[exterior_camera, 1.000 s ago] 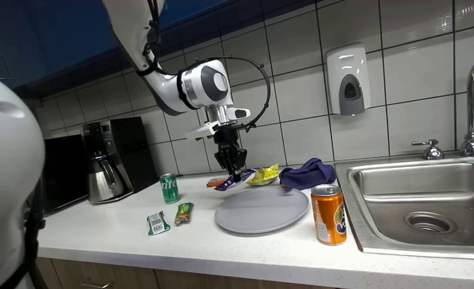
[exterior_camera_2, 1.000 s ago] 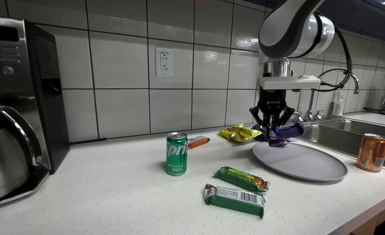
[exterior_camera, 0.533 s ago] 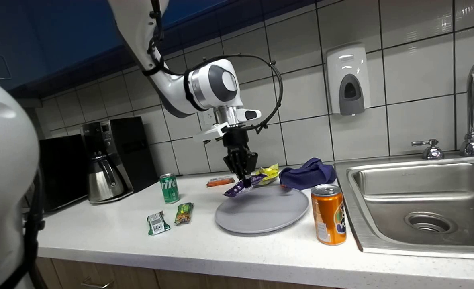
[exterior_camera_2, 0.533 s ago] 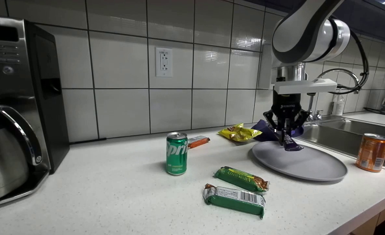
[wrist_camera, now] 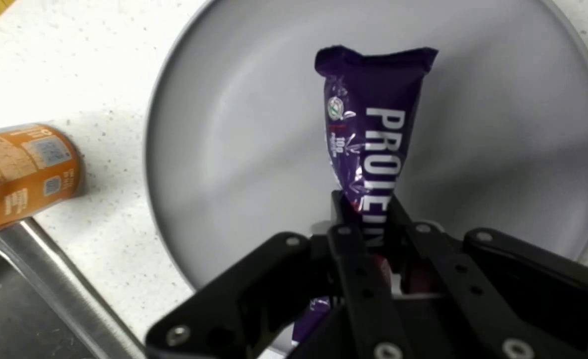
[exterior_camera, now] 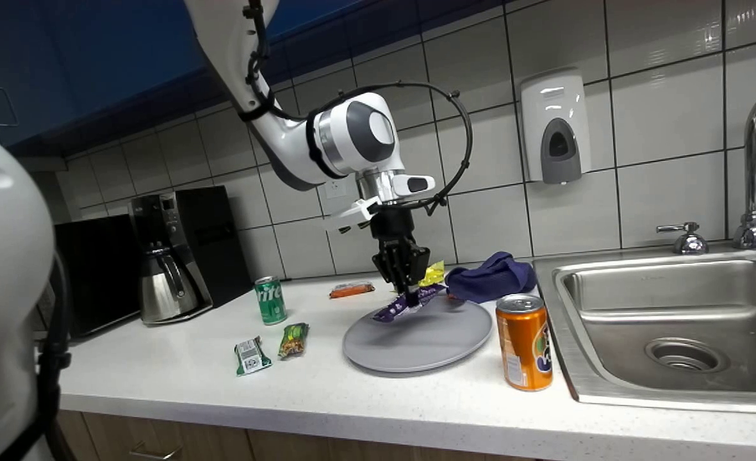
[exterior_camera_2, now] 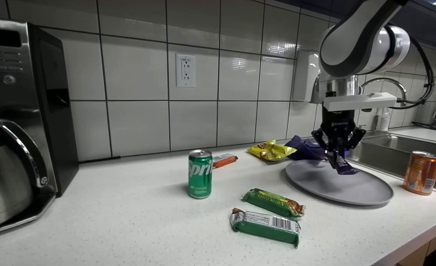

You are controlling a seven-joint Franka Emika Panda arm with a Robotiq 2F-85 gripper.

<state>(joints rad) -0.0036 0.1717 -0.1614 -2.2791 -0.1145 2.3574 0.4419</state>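
Observation:
A purple wrapped protein bar (wrist_camera: 373, 119) is pinched across its middle by my gripper (wrist_camera: 368, 212), whose black fingers press on it from both sides. In the wrist view its far end points up the picture, and a bit of its other end shows at bottom centre. The round grey plate (wrist_camera: 224, 149) lies beneath the bar. In both exterior views the gripper (exterior_camera: 411, 299) hangs low over the rear part of the plate (exterior_camera_2: 351, 190), pointing down. Whether the bar's lower end touches the plate I cannot tell.
An orange can (exterior_camera: 524, 346) stands between plate and sink (exterior_camera: 673, 307). Behind the plate lie a purple cloth (exterior_camera: 493, 278) and a yellow bag (exterior_camera_2: 271, 151). A green can (exterior_camera_2: 199, 175), an orange-wrapped bar (exterior_camera_2: 224, 160) and two green bars (exterior_camera_2: 273, 202) are farther off, near a coffee maker (exterior_camera: 173, 256).
The gripper has carried the purple bar from behind the plate's edge to over the plate, toward the sink side and slightly lower. Its grip stays the same; the other objects have not moved.

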